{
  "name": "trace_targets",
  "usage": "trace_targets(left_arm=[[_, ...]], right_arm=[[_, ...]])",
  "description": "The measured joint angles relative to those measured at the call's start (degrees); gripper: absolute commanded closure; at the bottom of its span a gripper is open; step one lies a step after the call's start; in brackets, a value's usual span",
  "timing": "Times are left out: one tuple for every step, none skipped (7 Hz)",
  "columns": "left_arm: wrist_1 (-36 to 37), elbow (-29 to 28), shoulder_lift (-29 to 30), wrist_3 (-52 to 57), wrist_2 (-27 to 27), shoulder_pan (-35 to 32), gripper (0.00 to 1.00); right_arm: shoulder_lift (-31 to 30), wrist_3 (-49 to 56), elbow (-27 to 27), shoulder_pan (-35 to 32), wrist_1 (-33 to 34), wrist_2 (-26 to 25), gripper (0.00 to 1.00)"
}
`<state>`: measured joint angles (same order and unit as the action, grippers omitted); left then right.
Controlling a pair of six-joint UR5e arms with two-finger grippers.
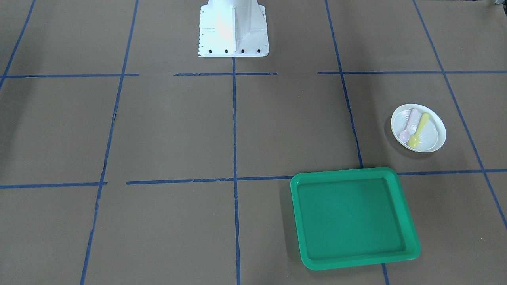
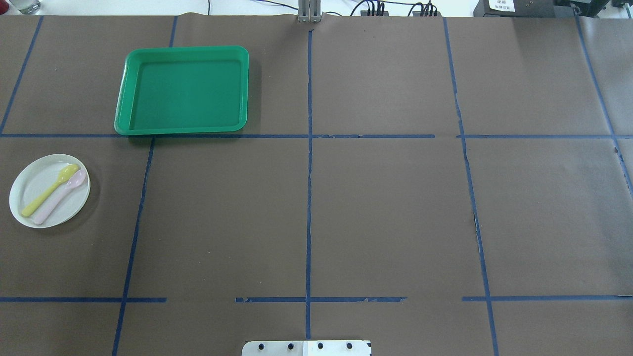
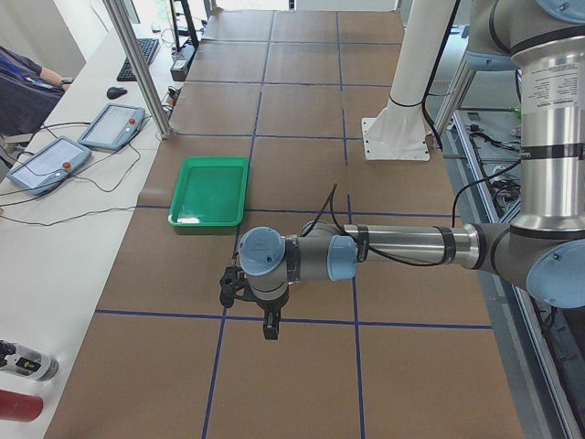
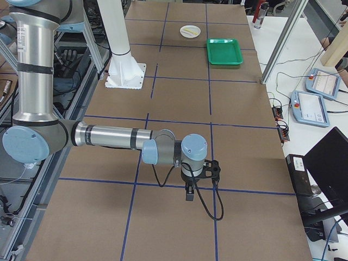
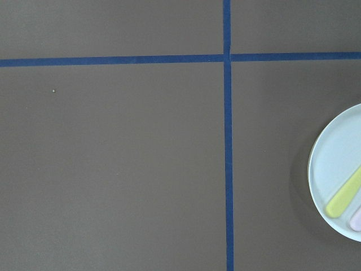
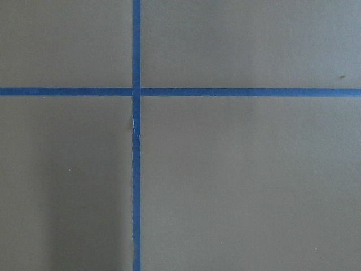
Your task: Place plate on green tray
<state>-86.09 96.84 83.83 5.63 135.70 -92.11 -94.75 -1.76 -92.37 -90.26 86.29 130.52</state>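
The plate (image 2: 37, 180) is small, round and white, with a low rim and faint rings in it. It sits on the brown worktop (image 2: 385, 212) on the robot's left side. Two little spoons lie side by side on it, a yellow spoon (image 2: 49, 192) and a pink spoon (image 2: 60, 197). The green tray (image 2: 183, 91) is big, bright green and almost square, with round corners and a low rim. It lies farther from the robot than the plate. The two are near each other but do not touch, and a blue tape line (image 2: 64, 135) runs between them.

We see the arms only in the two side views. The left arm (image 3: 393, 245) stands up tall at the edge, then reaches out flat over the worktop, and its wrist bends down. It hangs in the air above a blue line. The right arm (image 4: 109, 136) has the same shape at the other end of the worktop, well apart from the plate and tray.

We cannot tell if the jaws of either arm are wide or narrow, as they are small and dark in the side views. The left wrist camera catches only part of the plate, cut off at the right edge, with the ends of both spoons. The right wrist camera shows only brown worktop and crossing blue lines. In the view from the left end the plate does not show.
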Motion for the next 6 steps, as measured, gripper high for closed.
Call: trace_targets(left_arm=[[-0.1,0.0,0.2,0.1,0.0,0.0,0.00],[-0.1,0.1,0.5,0.1,0.0,0.1,0.00],[-0.1,0.2,1.1,0.0,0.0,0.2,0.00],[-0.2,0.4,1.9,0.0,0.0,0.3,0.00],[-1.3,0.5,2.6,0.1,0.3,0.4,0.00],[-3.8,0.4,3.0,0.0,1.5,0.6,0.00]], right_arm=[[0.0,0.0,0.0,0.0,0.0,0.0,0.00],[0.0,0.0,0.0,0.0,0.0,0.0,0.00],[0.0,0.0,0.0,0.0,0.0,0.0,0.00],[0.0,0.0,0.0,0.0,0.0,0.0,0.00],[0.0,0.0,0.0,0.0,0.0,0.0,0.00],[0.0,0.0,0.0,0.0,0.0,0.0,0.00]])
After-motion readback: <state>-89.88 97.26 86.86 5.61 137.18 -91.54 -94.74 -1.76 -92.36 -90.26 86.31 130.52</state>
